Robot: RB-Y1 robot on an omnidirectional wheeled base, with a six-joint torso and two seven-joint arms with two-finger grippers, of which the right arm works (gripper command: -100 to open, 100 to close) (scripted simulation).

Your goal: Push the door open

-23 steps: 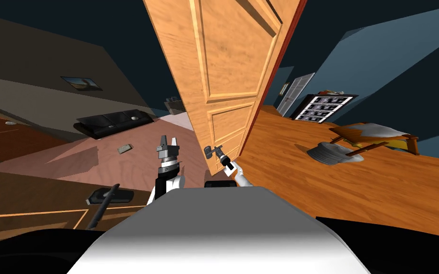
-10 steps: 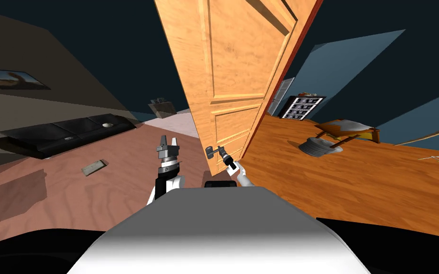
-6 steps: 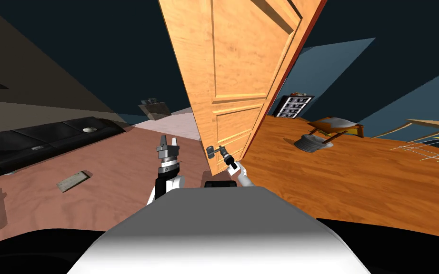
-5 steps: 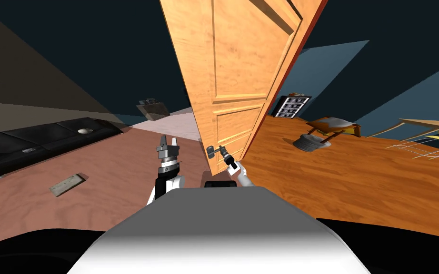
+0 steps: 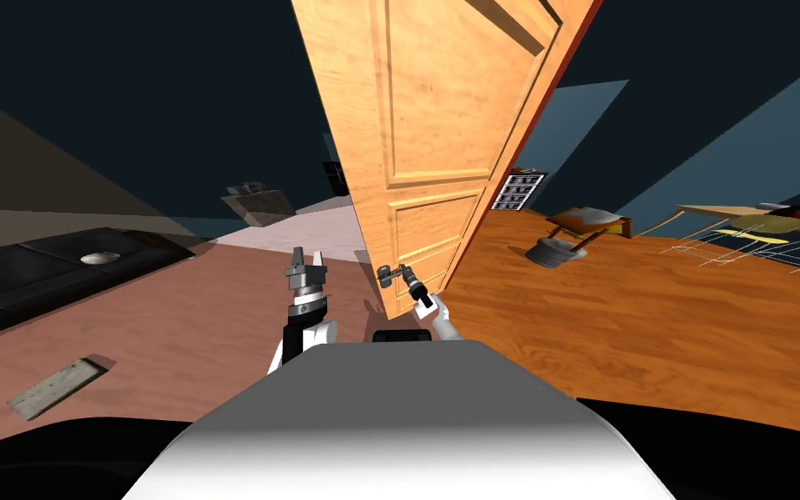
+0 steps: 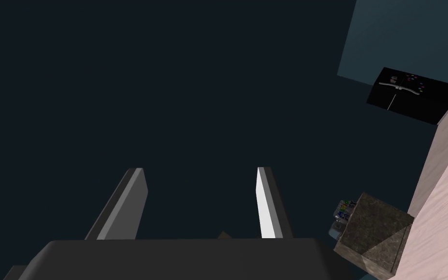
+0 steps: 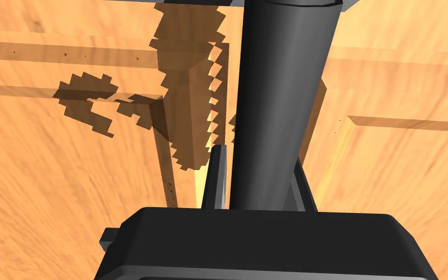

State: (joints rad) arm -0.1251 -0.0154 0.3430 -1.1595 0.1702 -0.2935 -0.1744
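Panelled wooden door (image 5: 429, 130) stands ajar straight ahead of you. Your right gripper (image 5: 402, 275) sits low at the door's near edge, with its fingers clamped on either side of the dark lever handle (image 7: 279, 97). Your left gripper (image 5: 306, 257) is held upright just left of the door, apart from it, fingers spread and holding nothing.

Door (image 5: 442, 130) at 12 o'clock; right claw (image 7: 259, 163) around its handle (image 7: 276, 97). Left claw (image 5: 305, 258) beside, at 11. Sofa (image 5: 42, 269) at 9, plank (image 5: 51, 388) on floor (image 5: 216, 330) at 8, shelf unit (image 5: 511, 191) behind door at 1.
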